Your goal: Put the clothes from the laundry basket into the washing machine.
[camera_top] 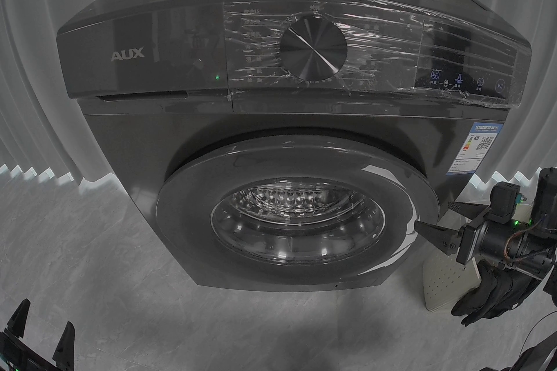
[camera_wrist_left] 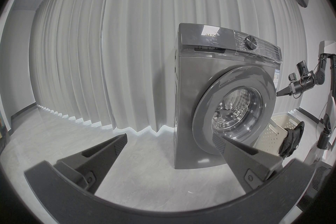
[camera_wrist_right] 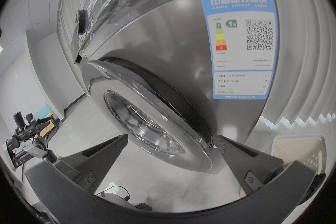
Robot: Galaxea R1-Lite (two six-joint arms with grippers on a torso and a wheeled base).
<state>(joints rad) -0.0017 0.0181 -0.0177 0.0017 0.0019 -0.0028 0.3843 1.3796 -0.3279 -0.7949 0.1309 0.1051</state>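
The grey washing machine (camera_top: 174, 59) stands in front of me with its round glass door (camera_top: 296, 215) closed. My right gripper (camera_top: 434, 215) is open at the door's right rim, and in the right wrist view the rim (camera_wrist_right: 196, 151) lies between its fingers (camera_wrist_right: 241, 161). A white laundry basket (camera_top: 444, 279) sits on the floor right of the machine, with dark clothes (camera_top: 493, 294) draped over its edge. My left gripper (camera_top: 46, 315) hangs open and empty low at the left, well away from the machine.
White pleated curtains (camera_wrist_left: 105, 60) hang behind and to both sides of the machine. Bare grey floor (camera_top: 87, 262) stretches left of it. A control dial (camera_top: 313, 48) and a plastic-wrapped panel sit on the machine's top front.
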